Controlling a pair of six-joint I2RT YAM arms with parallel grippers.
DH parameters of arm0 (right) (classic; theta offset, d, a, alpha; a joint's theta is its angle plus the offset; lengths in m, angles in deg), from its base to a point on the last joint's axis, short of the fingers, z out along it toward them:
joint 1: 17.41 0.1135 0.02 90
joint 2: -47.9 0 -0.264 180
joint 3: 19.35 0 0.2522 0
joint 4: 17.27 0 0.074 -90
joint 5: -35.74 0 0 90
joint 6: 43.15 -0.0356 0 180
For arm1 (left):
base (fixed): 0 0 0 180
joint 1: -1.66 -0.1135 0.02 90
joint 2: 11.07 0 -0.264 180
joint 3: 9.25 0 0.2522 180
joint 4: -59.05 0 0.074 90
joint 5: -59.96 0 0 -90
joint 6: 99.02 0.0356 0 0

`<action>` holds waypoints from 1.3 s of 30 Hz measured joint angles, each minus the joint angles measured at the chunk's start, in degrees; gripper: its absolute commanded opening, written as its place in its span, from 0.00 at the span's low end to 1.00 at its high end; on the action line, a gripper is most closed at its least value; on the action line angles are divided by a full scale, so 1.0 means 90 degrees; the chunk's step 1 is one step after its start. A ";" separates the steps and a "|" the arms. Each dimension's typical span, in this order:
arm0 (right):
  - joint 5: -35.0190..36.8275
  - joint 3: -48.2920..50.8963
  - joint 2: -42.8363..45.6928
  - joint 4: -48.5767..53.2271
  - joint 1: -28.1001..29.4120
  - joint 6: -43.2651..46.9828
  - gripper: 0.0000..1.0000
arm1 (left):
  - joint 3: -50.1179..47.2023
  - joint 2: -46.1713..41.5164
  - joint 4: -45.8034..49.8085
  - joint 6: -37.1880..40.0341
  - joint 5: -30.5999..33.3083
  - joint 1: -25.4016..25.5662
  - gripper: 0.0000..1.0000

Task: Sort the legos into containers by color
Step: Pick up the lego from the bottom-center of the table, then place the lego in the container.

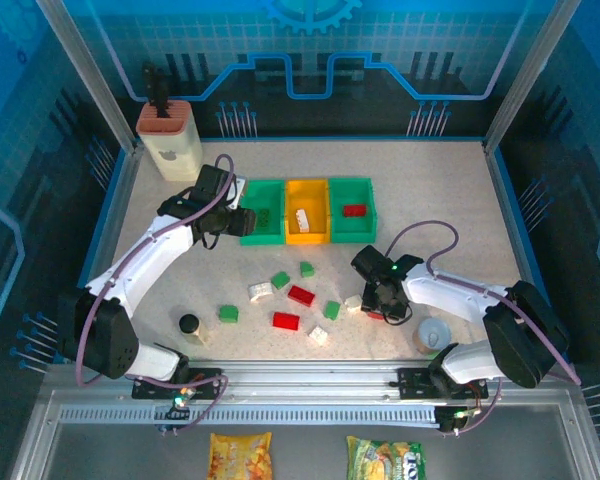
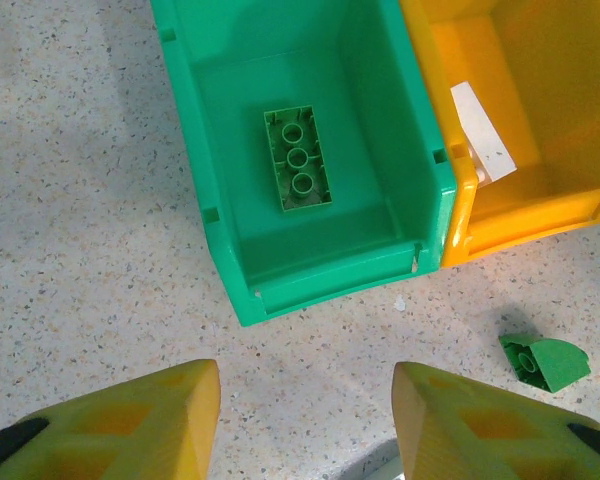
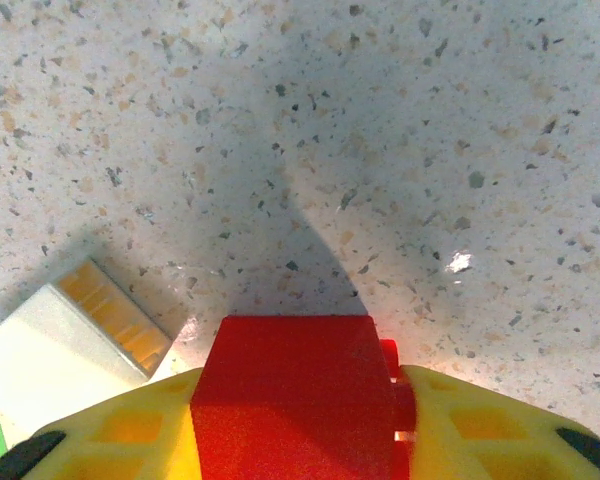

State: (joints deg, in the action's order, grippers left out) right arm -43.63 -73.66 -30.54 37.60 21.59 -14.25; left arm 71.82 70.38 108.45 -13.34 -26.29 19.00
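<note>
I have the red brick (image 3: 295, 395) clamped in my right hand (image 3: 298, 425), close to the table (image 3: 380, 150) at the near right. It should go to the far right bin (image 1: 365, 232), where a second red brick (image 1: 354, 210) lies. My left hand (image 2: 305, 420) hangs open by the far left bin (image 2: 330, 290), which holds a green brick (image 2: 298, 160).

I count three containers (image 1: 263, 238), five green legos (image 1: 280, 280), four red legos (image 1: 301, 294), four white legos (image 1: 260, 291), one jar (image 1: 189, 324), one grey cup (image 1: 435, 332), one holder (image 1: 172, 148), two snack bags (image 1: 240, 455).

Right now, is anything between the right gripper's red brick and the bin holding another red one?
Nothing visible: only bare table separates the right gripper, shut on the red brick, from the right green bin.
</note>
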 measured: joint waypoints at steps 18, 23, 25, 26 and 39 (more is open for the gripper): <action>0.0442 -0.1494 -0.0117 0.0627 -0.0126 0.0816 0.39 | 0.0000 0.0000 0.0000 0.0000 -0.0019 -0.0143 0.50; 0.0435 -0.2220 -0.0430 0.0673 -0.0420 0.1331 0.39 | 0.0000 -0.0022 0.0000 0.0000 -0.0027 -0.0197 0.50; 0.0432 -0.2511 -0.0590 0.0670 -0.0542 0.1535 0.39 | 0.0000 -0.0024 -0.0002 0.0000 -0.0046 -0.0219 0.50; 0.0423 -0.2674 -0.0687 0.0668 -0.0622 0.1671 0.39 | 0.0000 -0.0024 0.0000 0.0000 -0.0058 -0.0231 0.50; 0.0255 -0.4597 -0.2273 0.0809 -0.1316 0.2749 0.39 | -0.0005 -0.0070 -0.0007 0.0000 -0.0068 -0.0311 0.50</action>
State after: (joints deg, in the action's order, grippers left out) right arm -41.33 -115.04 -50.99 44.87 9.75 10.49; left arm 71.78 69.74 108.38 -13.34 -26.91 16.20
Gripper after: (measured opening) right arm 0.422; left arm 0.499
